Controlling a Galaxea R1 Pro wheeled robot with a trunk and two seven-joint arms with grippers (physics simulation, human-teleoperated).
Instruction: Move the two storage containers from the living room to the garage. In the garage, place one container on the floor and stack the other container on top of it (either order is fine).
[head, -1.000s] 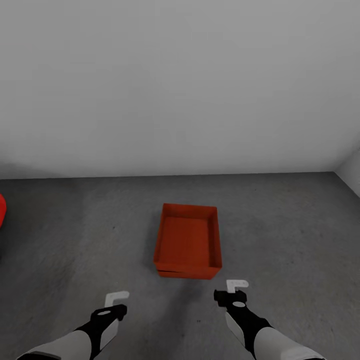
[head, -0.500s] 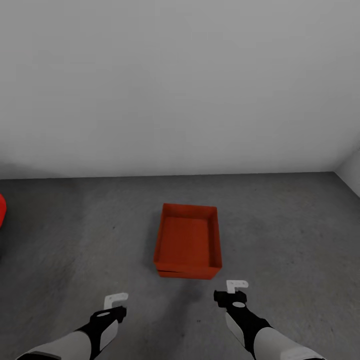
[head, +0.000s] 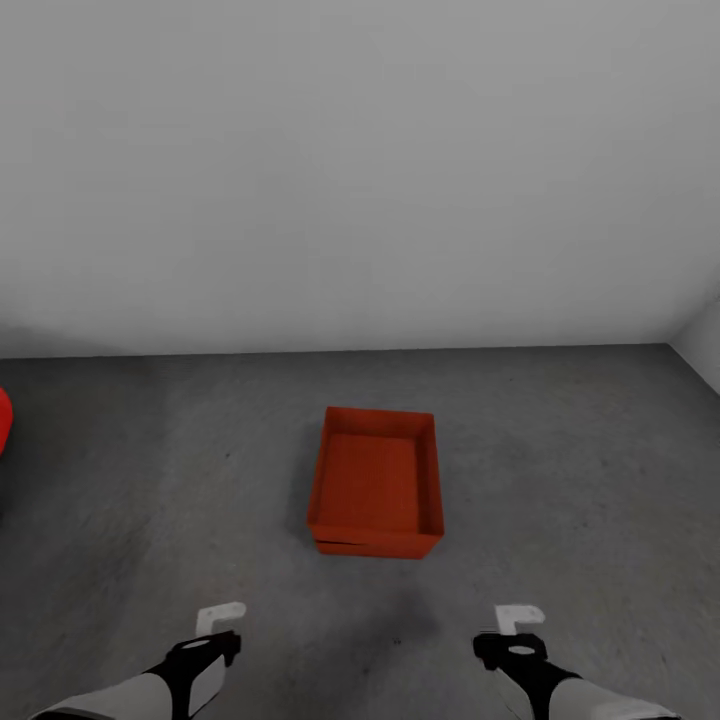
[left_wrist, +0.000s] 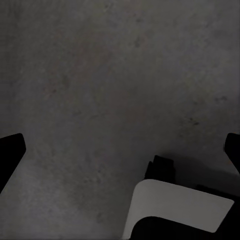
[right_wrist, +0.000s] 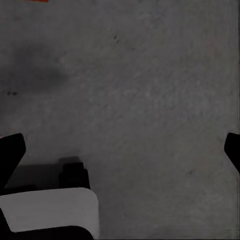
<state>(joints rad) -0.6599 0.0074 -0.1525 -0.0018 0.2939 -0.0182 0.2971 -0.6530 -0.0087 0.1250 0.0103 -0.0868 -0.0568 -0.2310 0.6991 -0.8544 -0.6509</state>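
Orange-red storage containers (head: 377, 482) sit nested one on the other on the dark grey concrete floor (head: 560, 450), ahead of and between both pincers, touching neither. Left pincer (head: 220, 618) hangs over bare floor, jaws spread wide and empty. Right pincer (head: 519, 618) hangs likewise, jaws wide and empty. Beyond the stack rises a plain light grey wall (head: 360, 170).

We saw the two storage containers (head: 376, 485) stacked, one nested on the other, on the dark grey floor (head: 560, 450) before a plain grey wall (head: 360, 170). Our left gripper (head: 220, 618) and right gripper (head: 519, 617) hung near them, empty.
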